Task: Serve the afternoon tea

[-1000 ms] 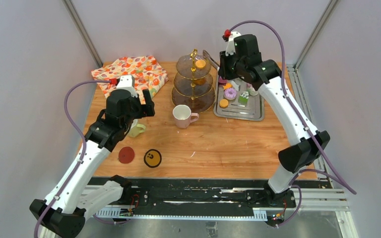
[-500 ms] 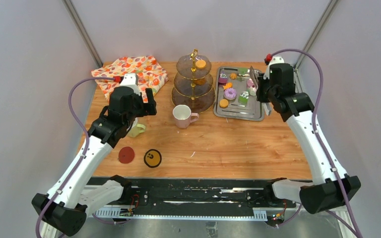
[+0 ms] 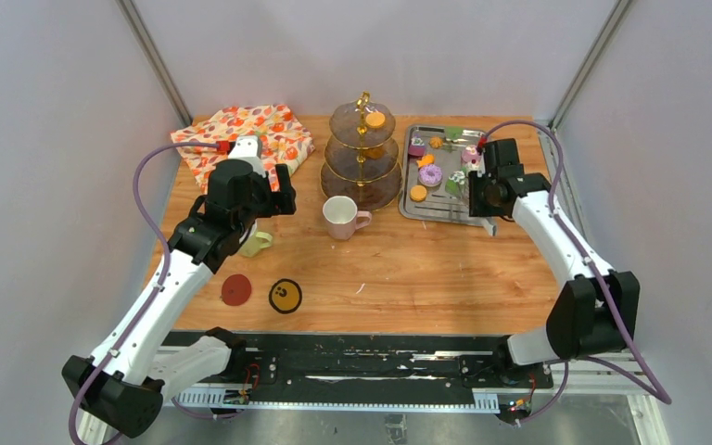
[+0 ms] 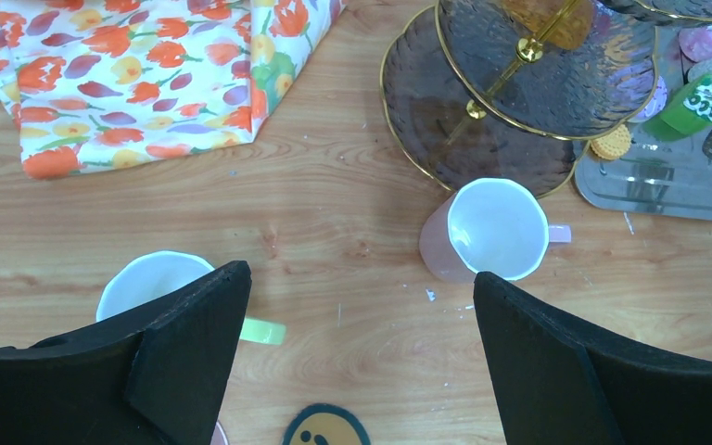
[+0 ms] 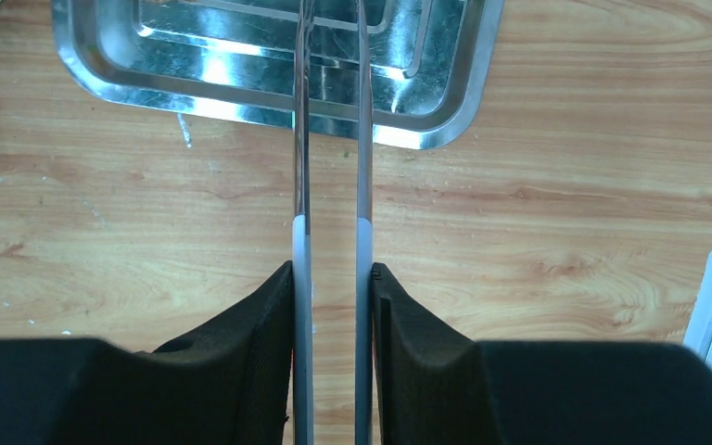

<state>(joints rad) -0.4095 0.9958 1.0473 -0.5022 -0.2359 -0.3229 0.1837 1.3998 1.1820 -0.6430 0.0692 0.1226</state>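
**Right gripper with metal tongs poised at the steel tray; left gripper waiting over the mugs.**

The right jaws are clamped on the two tong arms, which run nearly parallel with a narrow gap out over the tray's near rim; their tips lie outside the wrist view. The left jaws stand wide apart and hold nothing, above the yellow-green mug and near the pink mug. Most pastries, among them the purple doughnut and a green cake, lie in the tray beside the three-tier stand, whose top tier carries one orange biscuit. The step appears to be fetching the next pastry. The squeeze should probably ease so that the tips straddle one piece, close gently to avoid crushing it, then lift clear of the tray rim and the stand's gold handle.
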